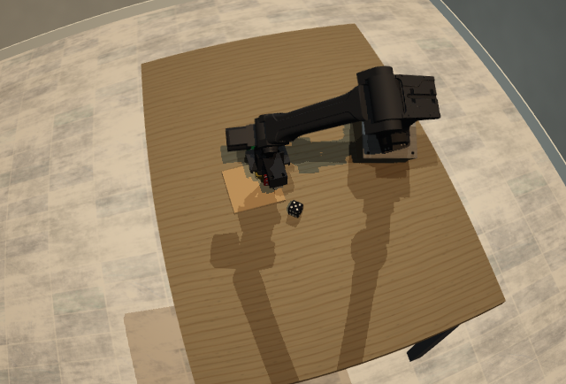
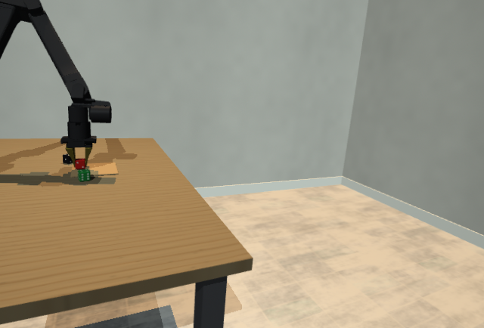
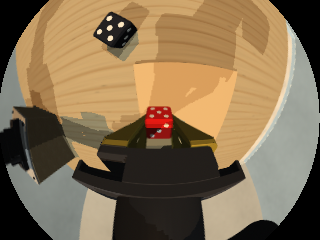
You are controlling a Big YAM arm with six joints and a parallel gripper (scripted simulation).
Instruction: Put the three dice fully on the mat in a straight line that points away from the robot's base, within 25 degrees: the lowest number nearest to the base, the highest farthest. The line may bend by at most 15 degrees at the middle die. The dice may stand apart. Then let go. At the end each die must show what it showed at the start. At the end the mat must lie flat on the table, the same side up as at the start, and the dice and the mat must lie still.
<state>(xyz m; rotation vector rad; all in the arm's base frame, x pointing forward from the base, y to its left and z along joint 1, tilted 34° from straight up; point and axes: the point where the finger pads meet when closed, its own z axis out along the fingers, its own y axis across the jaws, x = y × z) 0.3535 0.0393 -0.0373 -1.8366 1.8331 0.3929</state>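
Wood-brown table, top view: one tabletop, grain running across; one dark leg showing.
Mat: one, orange-tan, flat on the wood, partly under the claw's outline.
Black die: one, on the table just beside the mat, five pips up.
Red die: one, mostly hidden by the claw.
Green die: a sliver past the arm.
Base: one, at the table's edge, well apart from the mat.
Room: two walls, pale skirting, mottled tiled floor.
Exterior view, dice: three counted; green on the table near the mat, black beyond, red between two fingers.
Claw: one, pointing down, pinching red; contact with mat, cannot tell.
Room again: two grey walls meeting at a corner; one leg.
Wrist view, dice: two counted, red gripped, black off the mat.
Surface: curved-looking wood, broad shadows across it and the mat.
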